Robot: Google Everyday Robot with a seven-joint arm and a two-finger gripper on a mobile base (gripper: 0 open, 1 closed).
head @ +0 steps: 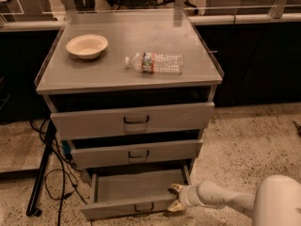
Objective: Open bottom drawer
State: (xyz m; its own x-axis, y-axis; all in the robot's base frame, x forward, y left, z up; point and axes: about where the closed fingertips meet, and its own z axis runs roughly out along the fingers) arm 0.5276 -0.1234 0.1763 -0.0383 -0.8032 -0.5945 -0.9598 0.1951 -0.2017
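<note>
The bottom drawer (127, 188) of the grey cabinet stands pulled out, its plain grey inside showing and its small dark loop handle (144, 207) at the centre of the front panel. My gripper (175, 197) is at the drawer's right front corner, its yellowish fingers (176, 189) spread around the end of the front panel. My white arm reaches in from the lower right.
The middle drawer (136, 152) and top drawer (134, 119) are pulled out slightly. On the cabinet top lie a cream bowl (87, 46) and a plastic water bottle (154, 62) on its side. A black pole (41, 171) and cables sit on the floor at left.
</note>
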